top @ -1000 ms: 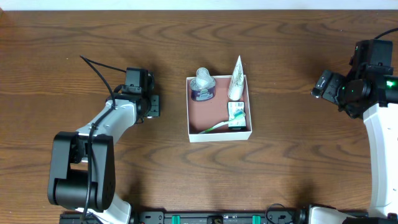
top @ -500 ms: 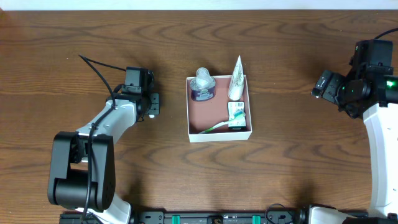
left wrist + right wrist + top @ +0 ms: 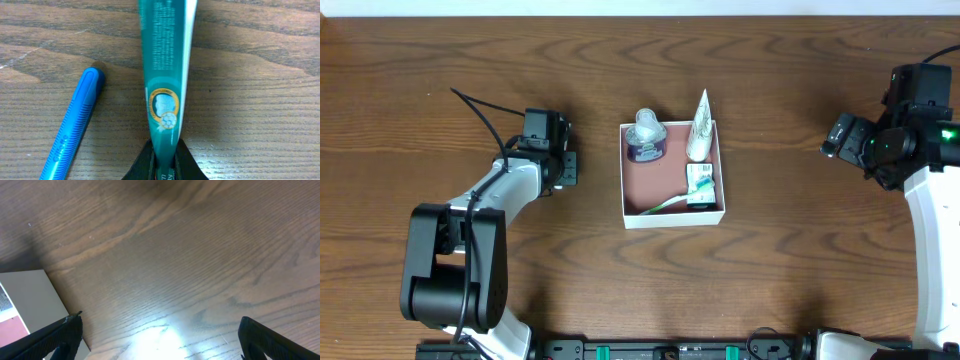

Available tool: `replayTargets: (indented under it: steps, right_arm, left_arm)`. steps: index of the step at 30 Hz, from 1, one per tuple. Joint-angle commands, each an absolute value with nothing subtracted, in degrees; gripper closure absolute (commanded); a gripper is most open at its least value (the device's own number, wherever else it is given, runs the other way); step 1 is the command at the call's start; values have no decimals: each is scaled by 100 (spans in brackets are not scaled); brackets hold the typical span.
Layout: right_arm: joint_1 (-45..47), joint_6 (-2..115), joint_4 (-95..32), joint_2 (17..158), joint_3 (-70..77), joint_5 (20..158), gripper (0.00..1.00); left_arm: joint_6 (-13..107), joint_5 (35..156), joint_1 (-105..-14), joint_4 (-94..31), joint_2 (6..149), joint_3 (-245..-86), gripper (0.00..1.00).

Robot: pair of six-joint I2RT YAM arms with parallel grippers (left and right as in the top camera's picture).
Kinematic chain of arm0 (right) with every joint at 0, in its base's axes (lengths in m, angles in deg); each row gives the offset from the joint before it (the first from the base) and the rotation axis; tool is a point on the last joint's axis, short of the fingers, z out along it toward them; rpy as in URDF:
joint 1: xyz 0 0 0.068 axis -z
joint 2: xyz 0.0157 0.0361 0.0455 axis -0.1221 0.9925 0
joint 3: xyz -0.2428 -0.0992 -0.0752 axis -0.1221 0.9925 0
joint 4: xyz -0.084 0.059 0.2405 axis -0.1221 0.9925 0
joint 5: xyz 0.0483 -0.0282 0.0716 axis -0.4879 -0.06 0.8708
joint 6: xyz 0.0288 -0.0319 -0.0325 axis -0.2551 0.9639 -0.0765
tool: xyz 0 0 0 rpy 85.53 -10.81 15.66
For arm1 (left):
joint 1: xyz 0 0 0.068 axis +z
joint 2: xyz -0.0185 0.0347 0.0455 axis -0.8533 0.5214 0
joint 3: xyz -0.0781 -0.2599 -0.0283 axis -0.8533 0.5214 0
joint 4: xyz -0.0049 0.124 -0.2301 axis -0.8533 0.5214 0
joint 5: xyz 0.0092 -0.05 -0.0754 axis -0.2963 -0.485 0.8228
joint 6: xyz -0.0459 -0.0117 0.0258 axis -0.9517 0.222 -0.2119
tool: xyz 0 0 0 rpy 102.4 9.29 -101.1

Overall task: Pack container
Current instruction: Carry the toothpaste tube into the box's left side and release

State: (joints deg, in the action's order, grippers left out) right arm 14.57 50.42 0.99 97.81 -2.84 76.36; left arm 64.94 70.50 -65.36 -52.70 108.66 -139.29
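The container (image 3: 653,182), a square white-walled box with a reddish-brown floor, sits mid-table. It holds a purple round item (image 3: 646,141), a white tube (image 3: 699,127), a green-and-white pack (image 3: 699,186) and a green toothbrush (image 3: 660,206). My left gripper (image 3: 563,167) is left of the box, low over the table. In the left wrist view it (image 3: 165,165) is shut on a teal tube (image 3: 167,70), which extends away from the jaws over the wood. My right gripper (image 3: 839,135) is far right of the box, open and empty (image 3: 160,335). The box corner shows in the right wrist view (image 3: 25,297).
A blue ribbed handle (image 3: 72,125) lies on the wood just left of the teal tube, not touching it. The table is brown wood (image 3: 790,250). A black cable (image 3: 475,108) runs from the left arm.
The left arm has shifted very slightly to the right. The right arm and the box contents have not moved.
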Motion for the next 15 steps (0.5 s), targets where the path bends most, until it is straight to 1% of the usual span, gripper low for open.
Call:
replayTargets:
  steps: [1, 5, 8, 12, 15]
  right_arm:
    - [1487, 5031, 104, 9790, -330, 7614, 1]
    - [1487, 5031, 104, 9790, -330, 7614, 1]
    - [1487, 5031, 104, 9790, -330, 7614, 1]
    - [1487, 5031, 104, 9790, -330, 7614, 1]
    - [1487, 5031, 104, 9790, -330, 7614, 1]
  left_arm:
    - [6457, 7002, -6519, -5088, 10906, -13962, 94]
    - [6452, 7144, -6519, -4623, 10504, -14012, 94]
    - [6433, 7422, -6519, -4255, 9935, -14017, 94]
    - [6345, 8119, -6530, -3901, 9052, -14019, 94]
    - [6055, 8643, -6591, -3711, 8355, -14019, 94]
